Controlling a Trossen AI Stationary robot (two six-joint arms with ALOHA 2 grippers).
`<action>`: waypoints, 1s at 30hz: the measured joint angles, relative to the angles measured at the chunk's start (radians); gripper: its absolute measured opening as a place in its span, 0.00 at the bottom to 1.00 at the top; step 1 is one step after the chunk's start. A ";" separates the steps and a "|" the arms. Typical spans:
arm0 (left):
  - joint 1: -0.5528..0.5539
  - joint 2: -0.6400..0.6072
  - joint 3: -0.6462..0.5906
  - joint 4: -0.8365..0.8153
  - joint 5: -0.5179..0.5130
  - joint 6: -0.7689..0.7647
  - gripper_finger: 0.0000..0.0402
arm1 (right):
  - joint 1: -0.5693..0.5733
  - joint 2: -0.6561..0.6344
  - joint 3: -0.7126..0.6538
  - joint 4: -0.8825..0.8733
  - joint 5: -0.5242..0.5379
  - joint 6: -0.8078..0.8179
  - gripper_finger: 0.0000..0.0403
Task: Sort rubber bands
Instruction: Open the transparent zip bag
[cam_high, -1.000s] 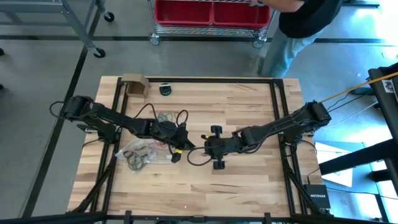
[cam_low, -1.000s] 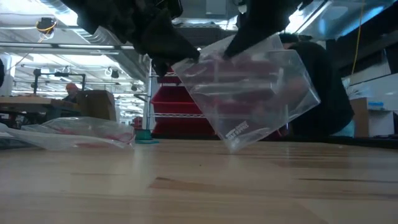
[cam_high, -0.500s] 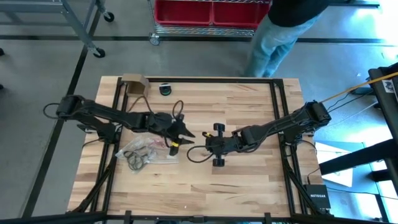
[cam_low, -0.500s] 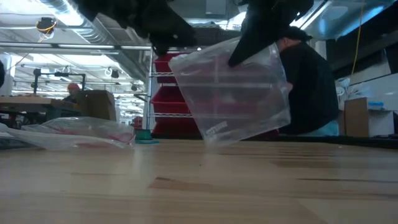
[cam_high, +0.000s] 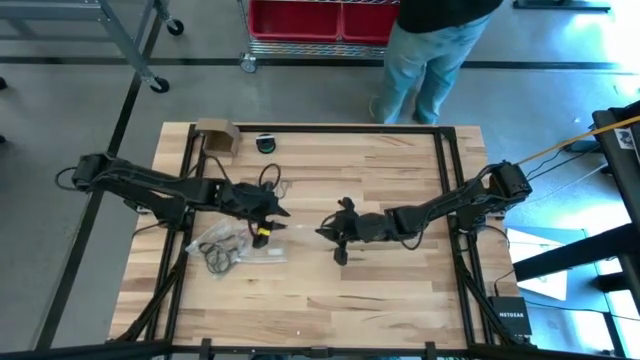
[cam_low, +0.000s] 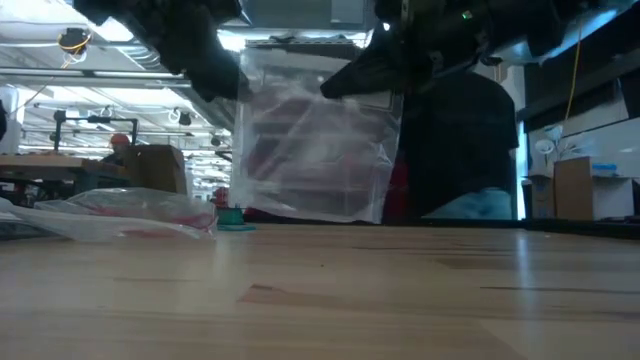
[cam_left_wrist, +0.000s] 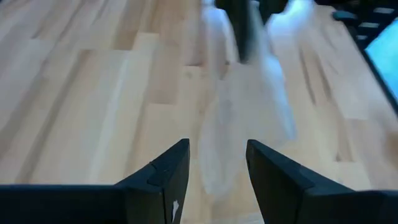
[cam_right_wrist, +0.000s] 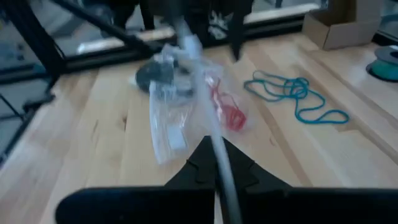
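1. Hanging above the middle of the wooden surface (cam_high: 380, 270), a clear zip bag (cam_low: 315, 150) dangles from the right pincer (cam_high: 322, 228), whose fingers are pressed together on the bag's top edge.
2. Seen in the low view, the bag hangs nearly upright, with reddish shapes showing through it; whether its lower edge touches the surface cannot be told.
3. Facing it from the other side, the left pincer (cam_high: 283, 212) sits just apart from the bag with its fingers (cam_left_wrist: 166, 177) spread and nothing between them.
4. Loose rubber bands lie on the surface: a teal cluster (cam_right_wrist: 298, 96) shows in the right wrist view.
5. A second clear bag (cam_high: 235, 245) lies flat on the surface below the left arm, with dark bands and some red inside.
6. A small cardboard box (cam_high: 216, 136) and a dark round roll (cam_high: 266, 143) sit at the far edge.
7. A person (cam_high: 430, 50) stands beyond the surface beside a red bin (cam_high: 340, 20).
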 joint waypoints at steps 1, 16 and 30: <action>-0.010 -0.001 -0.015 0.027 0.000 -0.004 0.38 | 0.001 0.000 -0.016 0.040 0.000 0.003 0.00; -0.059 -0.109 0.004 -0.185 0.003 -0.023 0.38 | 0.002 0.000 -0.031 0.082 0.016 -0.004 0.00; -0.065 -0.084 -0.041 0.153 -0.021 0.002 0.38 | 0.002 0.000 -0.031 0.095 0.025 -0.006 0.00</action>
